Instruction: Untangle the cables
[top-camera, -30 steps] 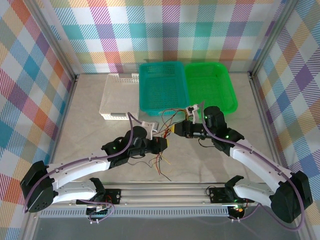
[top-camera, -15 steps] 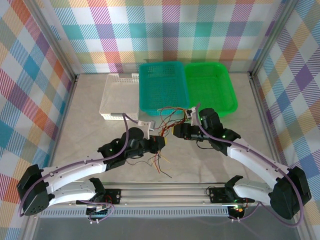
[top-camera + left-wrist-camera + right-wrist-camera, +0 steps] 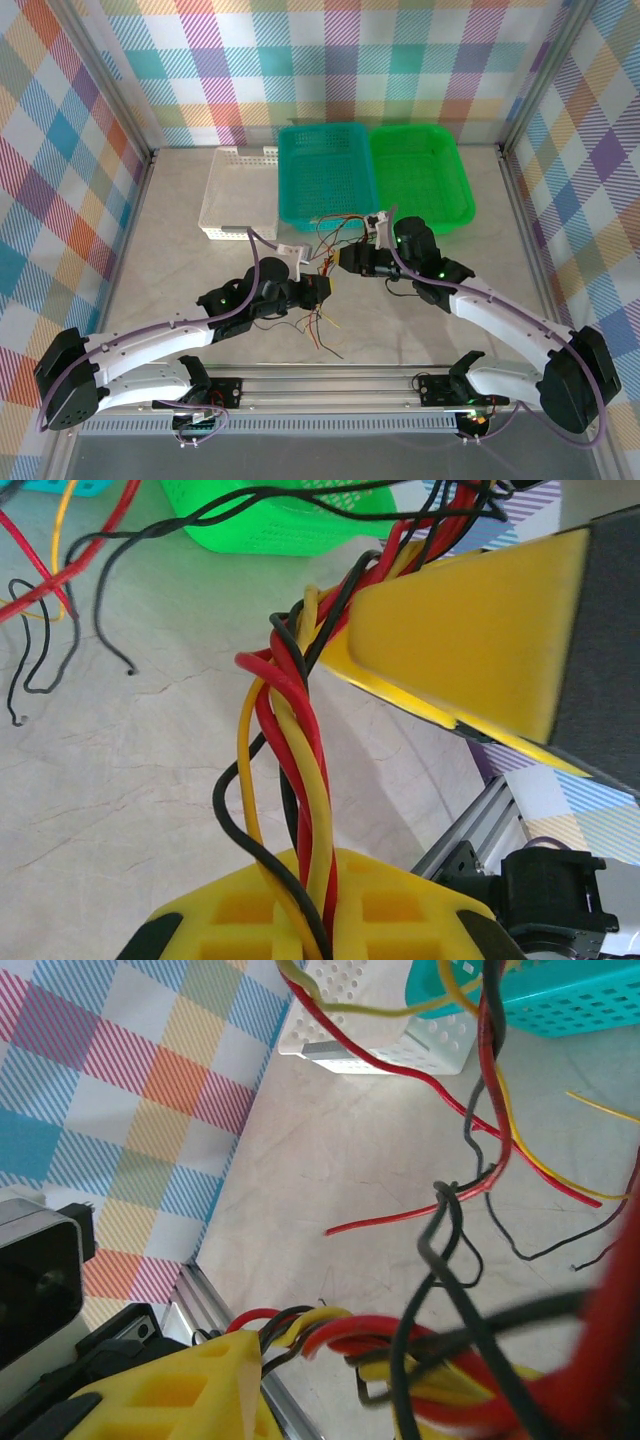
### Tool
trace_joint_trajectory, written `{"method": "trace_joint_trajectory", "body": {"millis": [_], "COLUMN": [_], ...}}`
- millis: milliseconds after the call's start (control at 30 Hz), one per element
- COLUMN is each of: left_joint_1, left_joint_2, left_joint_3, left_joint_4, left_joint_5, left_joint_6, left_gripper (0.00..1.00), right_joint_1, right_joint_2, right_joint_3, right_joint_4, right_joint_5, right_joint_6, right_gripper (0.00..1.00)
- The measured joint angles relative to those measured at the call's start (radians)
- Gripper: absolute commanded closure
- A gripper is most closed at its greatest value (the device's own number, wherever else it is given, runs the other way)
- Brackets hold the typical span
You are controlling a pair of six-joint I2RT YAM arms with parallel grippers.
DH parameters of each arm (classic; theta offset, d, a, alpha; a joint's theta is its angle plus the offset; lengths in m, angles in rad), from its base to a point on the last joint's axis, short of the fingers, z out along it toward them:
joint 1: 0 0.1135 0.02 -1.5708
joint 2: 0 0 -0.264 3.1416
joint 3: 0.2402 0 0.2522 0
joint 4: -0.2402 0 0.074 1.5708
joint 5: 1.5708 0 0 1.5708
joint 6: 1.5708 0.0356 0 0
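Checked walls (image 3: 200, 70) in many colours stand around a pale table (image 3: 170, 240). The left gripper (image 3: 322, 288) is pinched tight on the twisted cables (image 3: 298, 780), red, yellow and black. The right gripper (image 3: 346, 260) is just beside it at the same bunch; I cannot tell if it grips. Loose ends trail near the teal basket (image 3: 325, 175).

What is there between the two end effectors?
A twisted bundle of red, yellow and black cables runs from the left end effector to the right end effector; the left wrist view shows it.
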Motion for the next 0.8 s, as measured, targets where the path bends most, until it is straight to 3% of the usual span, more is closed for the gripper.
{"method": "trace_joint_trajectory", "body": {"millis": [167,333,433,533,633,800], "left_joint_1": [-0.001,-0.007,-0.008,-0.008,-0.011,-0.021], "left_joint_2": [0.003,0.003,0.0,-0.016,-0.043,-0.111], "left_joint_3": [-0.012,-0.036,-0.05,-0.062,-0.063,-0.063], "left_joint_4": [0.027,0.05,0.076,0.092,0.092,0.059], "left_joint_5": [0.009,0.013,0.025,0.039,0.058,0.075], "left_joint_6": [-0.001,-0.001,0.001,0.012,0.041,0.1], "left_gripper": [1.0,1.0,1.0,0.86,0.56,0.31], "right_joint_1": [0.003,0.012,0.013,0.013,0.014,0.014], "right_joint_2": [0.059,0.061,0.044,0.021,0.002,-0.006], "right_joint_3": [-0.014,-0.014,-0.014,-0.014,-0.014,-0.014], "right_joint_4": [0.069,0.106,0.096,0.081,0.077,0.075], "right_joint_5": [-0.016,-0.023,-0.017,-0.016,-0.021,-0.041], "right_joint_6": [0.027,0.038,0.021,0.005,-0.013,-0.041], "right_gripper": [0.74,1.0,1.0,1.0,1.0,1.0]}}
